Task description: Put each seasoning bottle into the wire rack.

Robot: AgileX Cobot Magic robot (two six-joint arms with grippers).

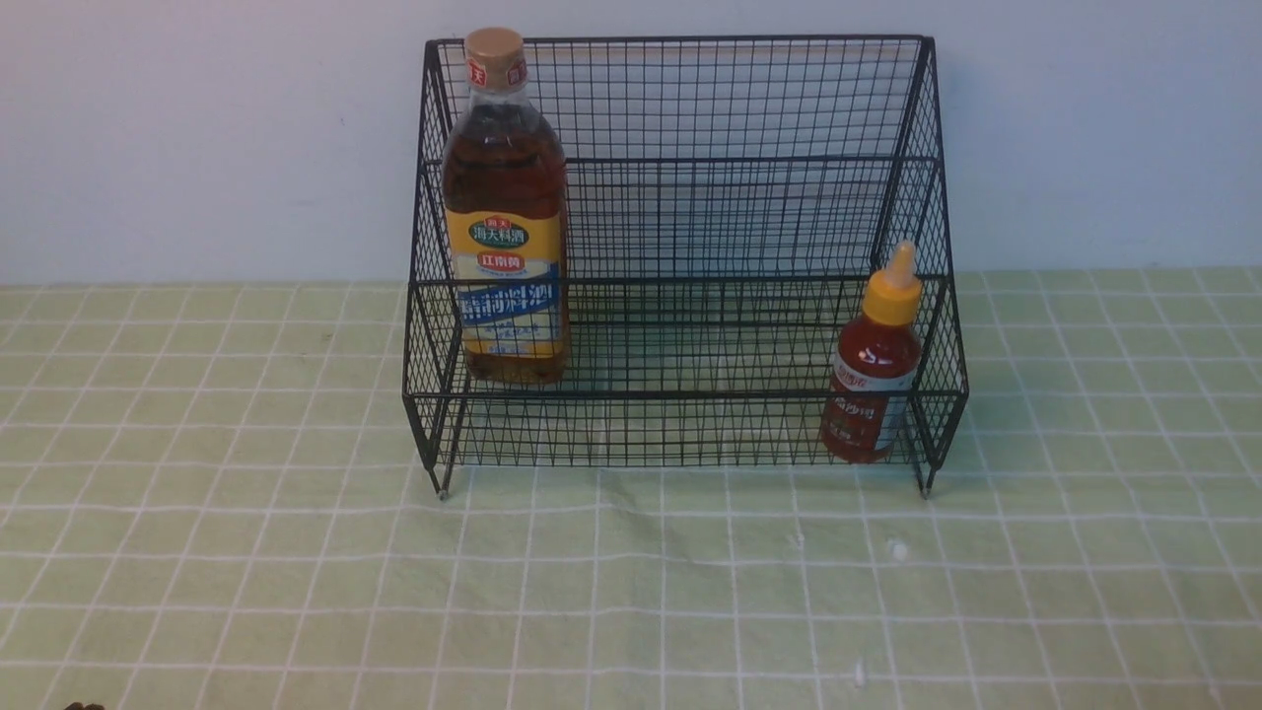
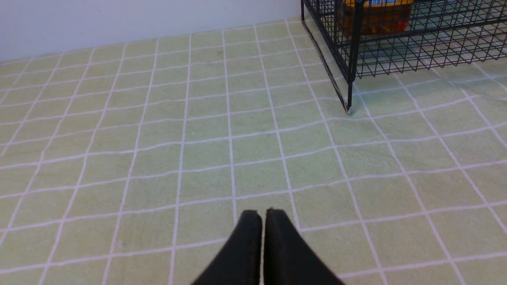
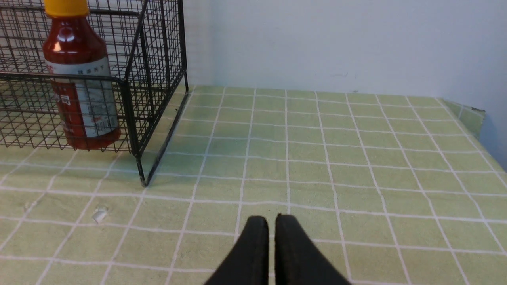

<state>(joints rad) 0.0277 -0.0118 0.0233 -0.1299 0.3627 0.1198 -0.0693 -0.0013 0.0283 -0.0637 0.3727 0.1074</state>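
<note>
The black wire rack (image 1: pixel 690 281) stands at the back middle of the table. The tall amber bottle (image 1: pixel 505 212) with a tan cap stands upright inside the rack's left end. The small red sauce bottle (image 1: pixel 874 370) with a yellow nozzle stands upright inside the rack's right front corner; it also shows in the right wrist view (image 3: pixel 79 83). My left gripper (image 2: pixel 263 215) is shut and empty, low over the cloth, well short of the rack's left foot (image 2: pixel 348 111). My right gripper (image 3: pixel 271 221) is shut and empty, off to the side of the rack (image 3: pixel 138 99). Only a tiny bit of my left arm shows, at the bottom left edge, in the front view.
A green checked cloth (image 1: pixel 631 592) covers the table. A pale wall runs behind the rack. A few small white specks (image 1: pixel 895 549) lie on the cloth in front of the rack. The cloth's far right edge (image 3: pixel 471 114) shows in the right wrist view.
</note>
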